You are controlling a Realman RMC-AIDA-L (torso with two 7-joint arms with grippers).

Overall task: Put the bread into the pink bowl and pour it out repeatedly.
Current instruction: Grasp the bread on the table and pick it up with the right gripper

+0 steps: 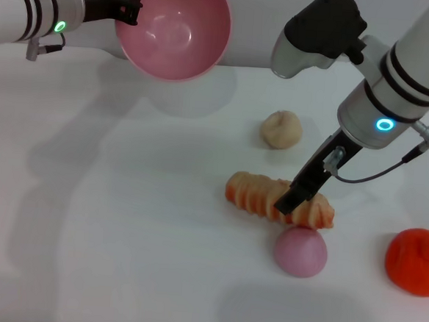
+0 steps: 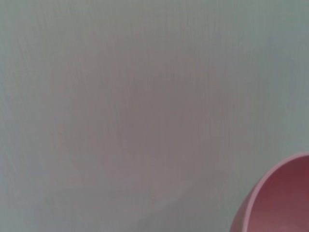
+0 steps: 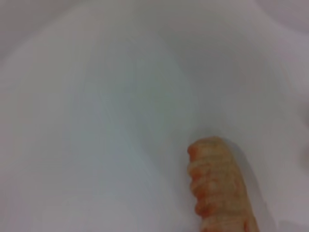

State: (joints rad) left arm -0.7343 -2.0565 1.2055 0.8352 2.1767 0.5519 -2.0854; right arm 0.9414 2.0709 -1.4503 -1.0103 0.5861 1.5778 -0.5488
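On my left, my left gripper point(image 1: 128, 9) is clamped on the rim of the pink bowl point(image 1: 176, 29), holding it up off the white table point(image 1: 122, 221) at the far side, tipped so its hollow faces forward. The bowl is empty. My left wrist camera shows only a curve of that rim point(image 2: 270, 193) over bare table.

Moving right, the small round beige bun point(image 1: 281, 129) sits on the table by itself, apart from everything else.

Nearer me lies the bread point(image 1: 260, 195), flat on the table with its striped ridges up. My right gripper point(image 1: 300, 199) has its dark fingers down across the loaf's right half. I cannot tell whether they are closed on it or only straddling it, since the nearer finger hides the contact. My right wrist camera shows the free end of the bread point(image 3: 217, 179) resting on the table.

Just in front of the loaf's right end sits the pink dome-shaped lump point(image 1: 300, 251), close to touching it. Far right is an orange lump point(image 1: 416, 260), well apart.

To do this step well, I judge I should grip the loaf squarely across its width, lift straight up so I don't nudge the dome, then carry it left, passing above the bun, and level the bowl before I let go.
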